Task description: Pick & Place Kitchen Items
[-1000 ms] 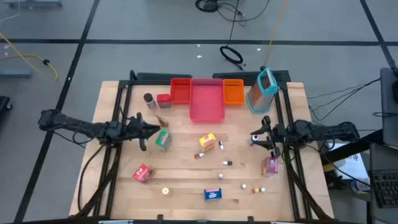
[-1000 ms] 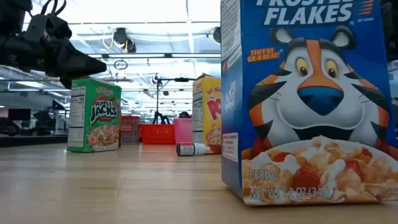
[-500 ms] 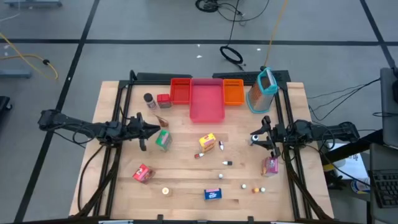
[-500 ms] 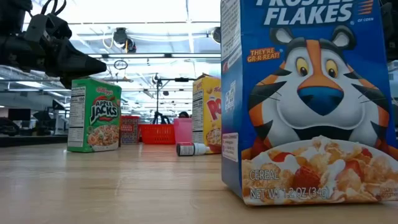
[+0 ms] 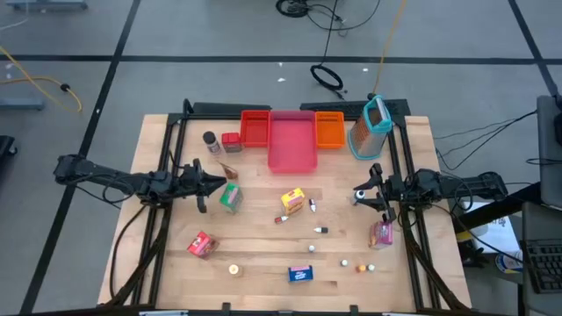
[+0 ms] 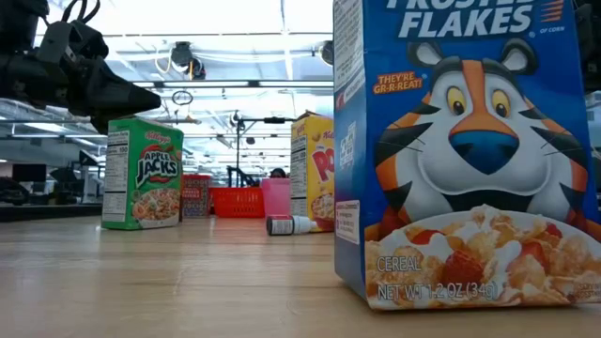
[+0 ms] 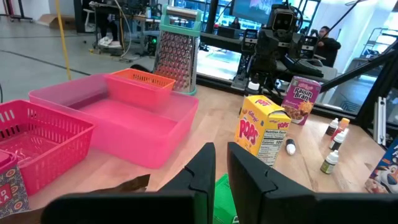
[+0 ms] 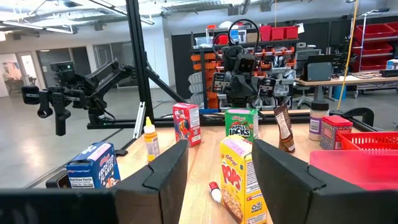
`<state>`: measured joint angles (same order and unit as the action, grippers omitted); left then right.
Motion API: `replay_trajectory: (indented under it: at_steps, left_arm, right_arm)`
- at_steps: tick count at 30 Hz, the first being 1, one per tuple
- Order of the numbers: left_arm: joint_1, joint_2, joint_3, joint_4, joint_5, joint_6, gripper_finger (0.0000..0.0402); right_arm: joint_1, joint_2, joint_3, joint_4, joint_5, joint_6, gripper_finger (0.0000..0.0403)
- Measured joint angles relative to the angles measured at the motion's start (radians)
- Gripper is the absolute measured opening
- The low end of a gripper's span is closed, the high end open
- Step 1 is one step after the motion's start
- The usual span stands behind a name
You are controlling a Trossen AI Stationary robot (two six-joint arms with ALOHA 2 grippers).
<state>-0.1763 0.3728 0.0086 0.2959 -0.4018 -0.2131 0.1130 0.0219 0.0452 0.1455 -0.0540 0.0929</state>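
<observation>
Small grocery boxes stand on the wooden table: a green Apple Jacks box (image 5: 231, 197) (image 6: 143, 174), a yellow Pops box (image 5: 293, 201) (image 7: 261, 134), a blue Frosted Flakes box (image 5: 300, 274) (image 6: 460, 150) and a pink Raisin Bran box (image 5: 381, 233). A red box (image 5: 201, 244), a dark-capped shaker (image 5: 211, 140) and tiny bottles (image 5: 320, 230) are scattered among them. My left gripper (image 5: 221, 182) (image 7: 222, 165) hovers shut just above the green box, clear of its top (image 6: 141, 120). My right gripper (image 5: 358, 194) (image 8: 219, 177) waits open near the table's right side, pointing left.
Red (image 5: 255, 128), pink (image 5: 291, 145) and orange (image 5: 329, 130) trays sit at the far edge, with a metal grater (image 5: 371, 128) to their right. A brown pouch (image 5: 230, 170) and a red box (image 5: 231, 140) stand beyond the left gripper. Black frame rails (image 5: 167, 167) run along both sides.
</observation>
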Motion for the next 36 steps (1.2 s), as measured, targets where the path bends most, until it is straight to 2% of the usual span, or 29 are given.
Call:
replay_trajectory:
  at_steps: [21,33,36]
  left_arm:
    - [0.000,0.000,0.000,0.000,0.000,0.000,0.0040]
    - [0.000,0.000,0.000,0.000,0.000,0.000,0.0040]
    - [0.000,0.000,0.000,0.000,0.000,0.000,0.0040]
  right_arm:
    - [0.000,0.000,0.000,0.016,0.000,0.000,0.0171]
    - [0.000,0.000,0.000,0.123,-0.003,0.002,0.0171]
    - [0.000,0.000,0.000,0.135,-0.003,0.047,0.0171]
